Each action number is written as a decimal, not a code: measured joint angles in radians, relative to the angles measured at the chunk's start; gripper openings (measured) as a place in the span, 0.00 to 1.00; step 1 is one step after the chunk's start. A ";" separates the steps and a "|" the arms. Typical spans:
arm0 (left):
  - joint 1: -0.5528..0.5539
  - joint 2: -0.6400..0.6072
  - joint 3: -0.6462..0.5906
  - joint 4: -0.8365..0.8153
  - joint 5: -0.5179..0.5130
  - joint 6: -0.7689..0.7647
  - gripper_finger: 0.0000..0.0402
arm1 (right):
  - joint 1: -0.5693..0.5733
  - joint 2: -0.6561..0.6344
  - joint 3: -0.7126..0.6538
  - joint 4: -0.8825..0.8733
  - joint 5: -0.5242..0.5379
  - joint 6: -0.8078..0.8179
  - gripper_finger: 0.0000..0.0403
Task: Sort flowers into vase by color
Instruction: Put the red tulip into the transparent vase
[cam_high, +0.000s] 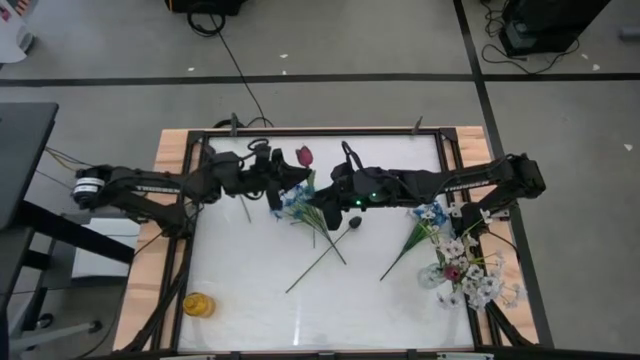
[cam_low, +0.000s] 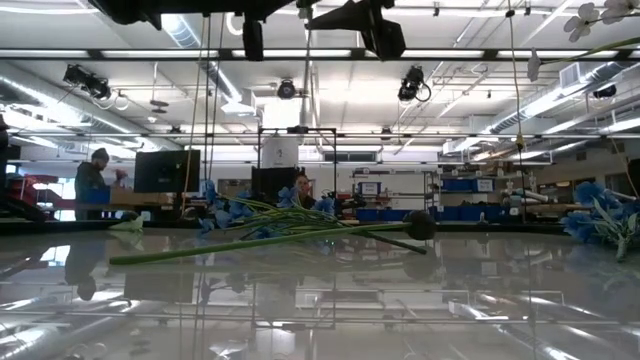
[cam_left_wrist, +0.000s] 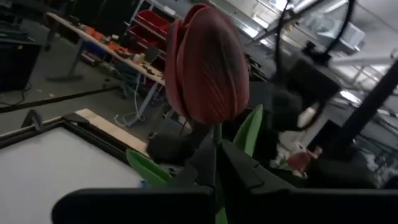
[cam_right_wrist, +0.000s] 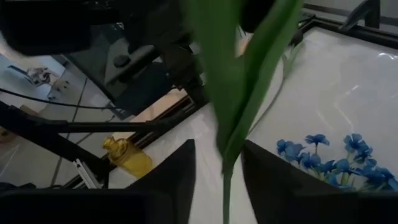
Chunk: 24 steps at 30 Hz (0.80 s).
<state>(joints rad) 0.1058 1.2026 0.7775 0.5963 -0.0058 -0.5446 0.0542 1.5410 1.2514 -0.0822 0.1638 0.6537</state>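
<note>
Gripping red tulip (cam_left_wrist: 205, 65) stem: left gripper (cam_left_wrist: 214, 163) jaws; right gripper (cam_right_wrist: 217, 163) jaws apart round it.

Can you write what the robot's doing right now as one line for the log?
left gripper: shut on red tulip stem | right gripper: open around same green stem | yellow vase: empty

White table (cam_high: 250, 300), loose flowers (cam_high: 318, 262), yellow vase (cam_high: 198, 305), perhaps glass vase (cam_high: 432, 276)
</note>
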 joint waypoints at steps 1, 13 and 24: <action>-0.007 0.008 0.007 0.000 0.000 0.013 0.03 | -0.003 0.000 0.000 -0.003 0.000 0.000 0.28; -0.031 0.020 0.062 -0.063 0.000 0.089 0.08 | 0.008 -0.032 0.001 -0.085 0.025 -0.036 0.04; 0.012 -0.037 0.065 -0.198 0.001 0.084 0.41 | 0.028 -0.268 0.000 -0.473 0.213 -0.077 0.03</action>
<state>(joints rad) 0.1177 1.1655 0.8430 0.3984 -0.0048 -0.4606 0.0818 1.2727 1.2514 -0.5553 0.3771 0.5764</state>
